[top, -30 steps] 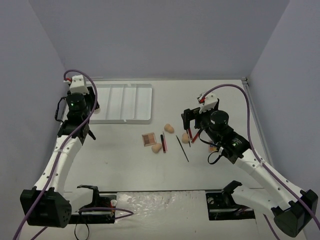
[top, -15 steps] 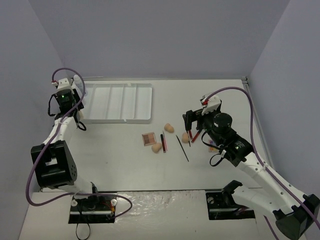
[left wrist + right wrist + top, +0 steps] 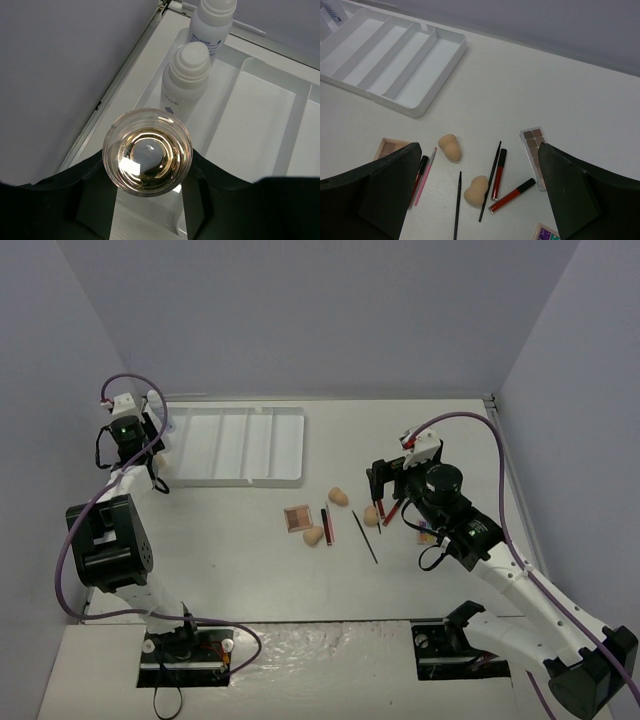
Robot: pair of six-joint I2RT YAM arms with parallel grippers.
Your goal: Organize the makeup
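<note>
Risk, as judged: the clear tan-filled tube (image 3: 147, 150) is seen end-on, so it likely hangs upright. Let go like that, it could tip against the nearer white bottle (image 3: 186, 80), or bounce over the white tray (image 3: 260, 115) wall toward the frame's left edge. The far white bottle (image 3: 212, 25) stands in the same leftmost compartment, at upper centre. The left gripper (image 3: 148, 172) is pinching the tube between its dark fingers. The tube sits mid-frame, over that compartment's free end, its cap overlapping the nearer bottle's base in view. The right gripper (image 3: 475, 195) is spread and empty, above a peach sponge (image 3: 450, 147), red lip gloss (image 3: 498, 172) and an eyeshadow palette (image 3: 535, 145) at lower centre.
</note>
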